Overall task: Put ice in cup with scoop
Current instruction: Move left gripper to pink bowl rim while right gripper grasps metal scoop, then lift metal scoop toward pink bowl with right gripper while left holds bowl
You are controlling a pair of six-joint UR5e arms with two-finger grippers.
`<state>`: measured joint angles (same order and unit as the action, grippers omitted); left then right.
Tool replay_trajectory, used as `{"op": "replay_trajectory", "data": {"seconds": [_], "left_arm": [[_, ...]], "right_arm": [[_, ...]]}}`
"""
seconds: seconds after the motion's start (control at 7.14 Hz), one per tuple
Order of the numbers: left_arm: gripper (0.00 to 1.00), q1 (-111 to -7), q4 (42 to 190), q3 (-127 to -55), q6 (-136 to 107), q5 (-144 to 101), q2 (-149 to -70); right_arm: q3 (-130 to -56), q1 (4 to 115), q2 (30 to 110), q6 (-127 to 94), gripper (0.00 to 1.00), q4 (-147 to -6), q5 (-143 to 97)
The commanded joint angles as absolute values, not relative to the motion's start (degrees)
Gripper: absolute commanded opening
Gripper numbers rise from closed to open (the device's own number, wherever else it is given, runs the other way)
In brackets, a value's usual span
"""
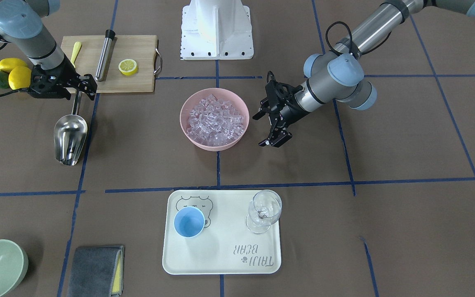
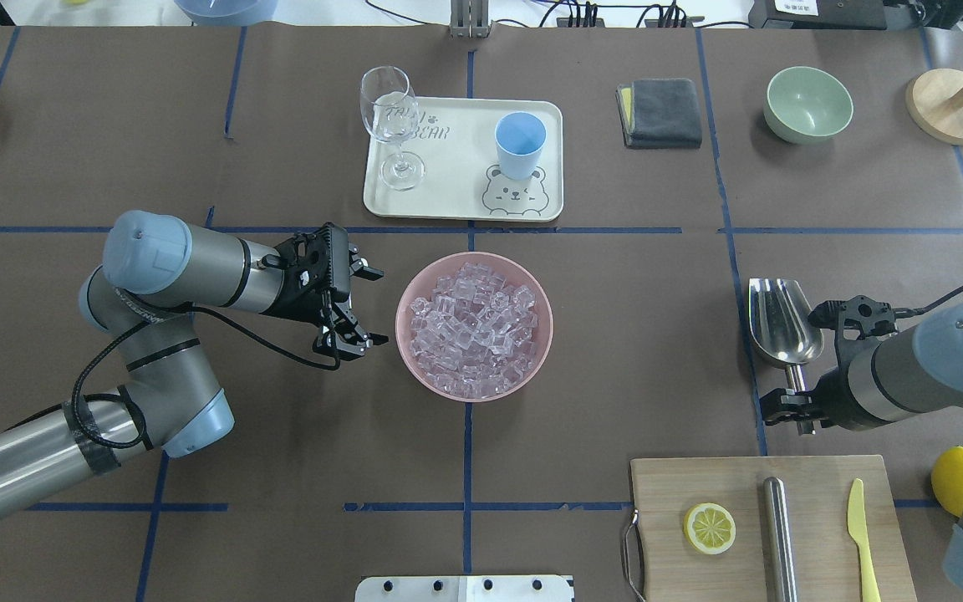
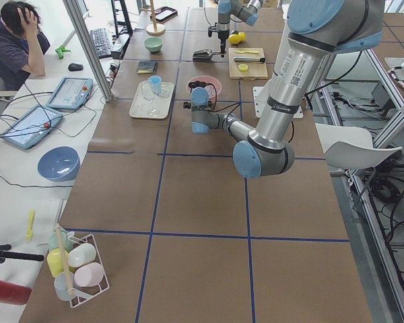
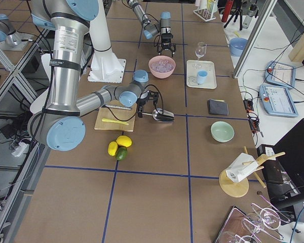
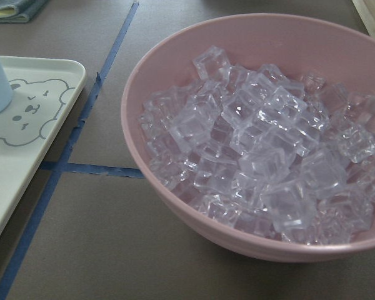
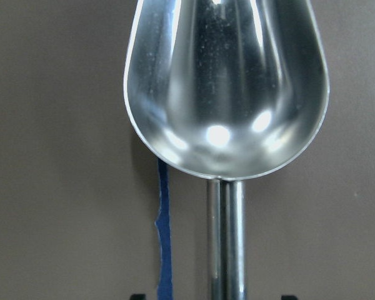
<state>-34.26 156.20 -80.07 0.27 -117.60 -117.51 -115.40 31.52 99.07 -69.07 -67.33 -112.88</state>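
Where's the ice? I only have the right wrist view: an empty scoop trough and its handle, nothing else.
Observer: The ice fills a pink bowl at table centre, to the left of the scoop.
Operator: And the cup?
Observer: The cup stands upright and empty on a tray beyond the bowl, with a stemmed glass on the same tray.
Operator: Left arm in the way?
Observer: The left gripper is open and empty beside the bowl.

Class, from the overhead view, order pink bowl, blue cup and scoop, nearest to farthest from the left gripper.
1. Pink bowl, just beside the left gripper.
2. Blue cup, on the tray beyond.
3. Scoop, far across on the right.
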Motion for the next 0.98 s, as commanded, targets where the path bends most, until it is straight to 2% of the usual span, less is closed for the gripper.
{"op": "replay_trajectory", "data": {"seconds": [0.0,0.42,0.84], "left_arm": [[1.00,-34.10,156.36,-80.07,0.18,-117.60,-117.51],[1.00,-34.10,156.36,-80.07,0.18,-117.60,-117.51],[1.00,-34.01,156.36,-80.07,0.18,-117.60,-117.51]], "right_arm": [[-115.31,31.46,99.31,-68.82,0.00,-67.76,-113.29],[-116.54,33.91,99.58,-63.94,0.00,-67.94,-113.91],[-123.46,39.80,100.29,-50.57,0.00,-75.90,-113.90]]}}
